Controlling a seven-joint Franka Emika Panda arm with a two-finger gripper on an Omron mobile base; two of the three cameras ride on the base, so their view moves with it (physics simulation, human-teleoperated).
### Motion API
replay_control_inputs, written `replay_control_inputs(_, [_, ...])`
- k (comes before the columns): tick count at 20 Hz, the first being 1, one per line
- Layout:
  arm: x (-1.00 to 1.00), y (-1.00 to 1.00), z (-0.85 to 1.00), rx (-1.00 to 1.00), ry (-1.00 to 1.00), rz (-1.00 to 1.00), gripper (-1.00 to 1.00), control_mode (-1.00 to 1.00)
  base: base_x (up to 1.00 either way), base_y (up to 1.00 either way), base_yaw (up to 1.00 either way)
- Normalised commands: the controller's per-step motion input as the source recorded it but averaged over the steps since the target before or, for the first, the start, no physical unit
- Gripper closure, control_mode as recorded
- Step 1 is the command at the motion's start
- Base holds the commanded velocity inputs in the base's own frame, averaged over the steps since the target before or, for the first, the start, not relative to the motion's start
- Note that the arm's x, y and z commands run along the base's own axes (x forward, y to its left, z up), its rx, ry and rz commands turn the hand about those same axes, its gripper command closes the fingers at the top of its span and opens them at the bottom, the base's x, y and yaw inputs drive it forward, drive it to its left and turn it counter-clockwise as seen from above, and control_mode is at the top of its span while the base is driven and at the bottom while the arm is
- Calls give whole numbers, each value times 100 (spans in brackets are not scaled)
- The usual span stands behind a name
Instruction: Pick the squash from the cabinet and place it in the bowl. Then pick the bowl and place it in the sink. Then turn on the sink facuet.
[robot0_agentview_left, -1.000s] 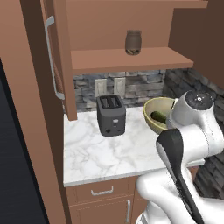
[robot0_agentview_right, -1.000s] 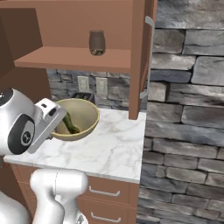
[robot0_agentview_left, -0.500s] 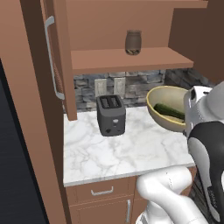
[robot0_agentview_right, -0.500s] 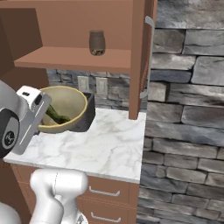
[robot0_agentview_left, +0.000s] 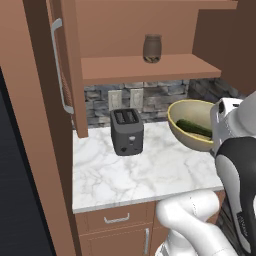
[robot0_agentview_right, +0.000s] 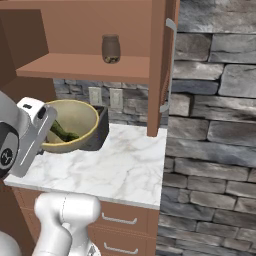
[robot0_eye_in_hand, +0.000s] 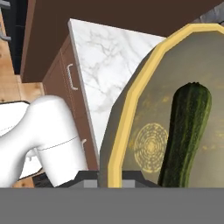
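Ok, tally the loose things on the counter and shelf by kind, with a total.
Bowl: 1
Squash: 1, lying in the bowl
Toaster: 1
Jar: 1, on the shelf
Total: 4

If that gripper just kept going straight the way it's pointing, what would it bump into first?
The gripper is shut on the bowl rim, looking along the bowl with the squash inside. Past the rim lies the marble counter, probably first, though depth is hard to judge.
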Motion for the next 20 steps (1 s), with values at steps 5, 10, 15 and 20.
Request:
replay_control_inputs(5, [0,0,0,0,2,0,100,100,-21,0,0])
replay_control_inputs(10, [0,0,0,0,0,0,100,100,-100,-4,7])
replay_control_inputs(15, [0,0,0,0,0,0,100,100,-89,-16,28])
replay_control_inputs(20, [0,0,0,0,0,0,100,100,-50,-6,63])
